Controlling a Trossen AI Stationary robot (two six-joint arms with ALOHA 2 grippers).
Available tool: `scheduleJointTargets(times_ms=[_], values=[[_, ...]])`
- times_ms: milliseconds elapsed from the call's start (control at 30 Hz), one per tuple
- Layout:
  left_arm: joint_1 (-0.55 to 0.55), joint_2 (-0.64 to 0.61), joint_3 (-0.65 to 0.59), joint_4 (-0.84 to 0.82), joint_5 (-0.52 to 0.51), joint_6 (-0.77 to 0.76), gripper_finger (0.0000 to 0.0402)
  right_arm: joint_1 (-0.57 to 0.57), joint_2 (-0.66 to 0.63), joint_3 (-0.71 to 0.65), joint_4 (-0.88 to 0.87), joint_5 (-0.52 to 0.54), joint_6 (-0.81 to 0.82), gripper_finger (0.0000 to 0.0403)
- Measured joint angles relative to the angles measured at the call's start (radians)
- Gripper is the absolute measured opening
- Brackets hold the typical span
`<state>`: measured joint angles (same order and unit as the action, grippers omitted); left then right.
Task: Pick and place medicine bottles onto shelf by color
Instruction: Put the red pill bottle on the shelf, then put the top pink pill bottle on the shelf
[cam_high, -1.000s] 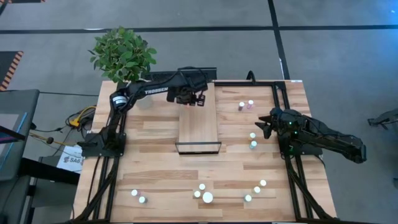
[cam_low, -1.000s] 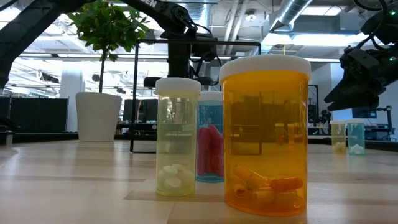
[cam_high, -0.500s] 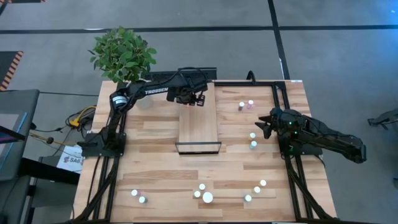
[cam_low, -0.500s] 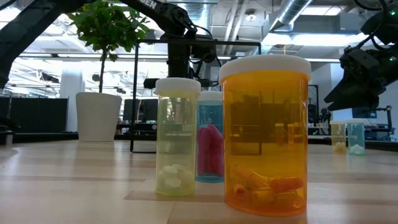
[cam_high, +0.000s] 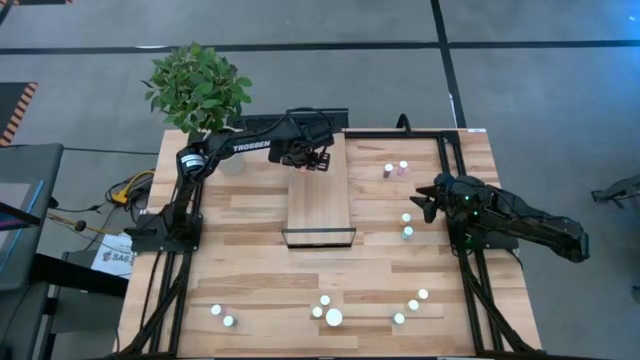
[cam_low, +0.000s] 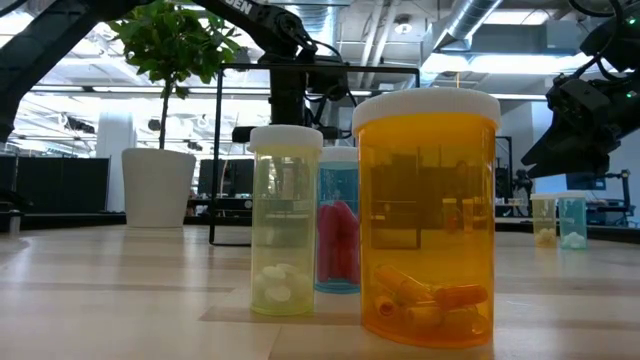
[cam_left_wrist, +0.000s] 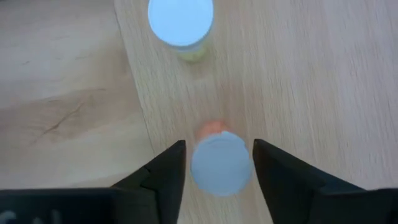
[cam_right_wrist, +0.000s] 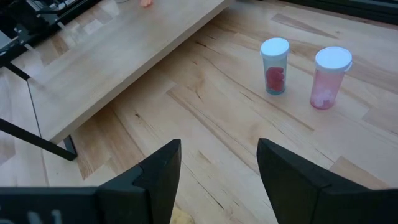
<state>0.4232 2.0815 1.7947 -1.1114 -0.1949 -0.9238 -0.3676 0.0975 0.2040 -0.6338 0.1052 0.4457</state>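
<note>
Two bottles stand on the shelf (cam_left_wrist: 323, 74): a yellow one (cam_left_wrist: 181, 23) and an orange-tinted bottle (cam_left_wrist: 219, 163) between the left gripper (cam_left_wrist: 217, 167)'s parted fingers, apparently just released. Next, lifting clear seems due; the right gripper (cam_right_wrist: 217, 168) waits open by the right-hand bottles.

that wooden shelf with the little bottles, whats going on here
The left gripper is over the far end of the shelf, its fingers parted on either side of an orange bottle standing on the board, with a yellow-green bottle nearby. The right gripper waits open above the table's right side near two loose bottles. More bottles stand along the table's near edge.
</note>
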Motion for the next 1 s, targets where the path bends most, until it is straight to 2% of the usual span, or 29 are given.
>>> scheduleJointTargets(times_ms=[267, 400, 500, 633, 833, 1000], values=[[-0.001, -0.028, 0.058, -0.064, 0.018, 0.037, 0.0223, 0.000, 0.000, 0.000, 0.000, 0.000, 0.000, 0.0234], [-0.008, -0.077, 0.076, -0.110, 0.014, 0.038, 0.0226, 0.000, 0.000, 0.000, 0.000, 0.000, 0.000, 0.0234], [-0.028, -0.143, 0.074, -0.116, -0.028, 0.033, 0.0222, 0.000, 0.000, 0.000, 0.000, 0.000, 0.000, 0.0234], [-0.081, -0.235, 0.066, -0.139, -0.144, 0.012, 0.0215, 0.000, 0.000, 0.000, 0.000, 0.000, 0.000, 0.0234], [-0.186, -0.315, 0.066, -0.238, -0.389, -0.054, 0.0213, 0.000, 0.000, 0.000, 0.000, 0.000, 0.000, 0.0234], [-0.221, -0.332, 0.066, -0.347, -0.442, -0.124, 0.0213, 0.000, 0.000, 0.000, 0.000, 0.000, 0.000, 0.0234]])
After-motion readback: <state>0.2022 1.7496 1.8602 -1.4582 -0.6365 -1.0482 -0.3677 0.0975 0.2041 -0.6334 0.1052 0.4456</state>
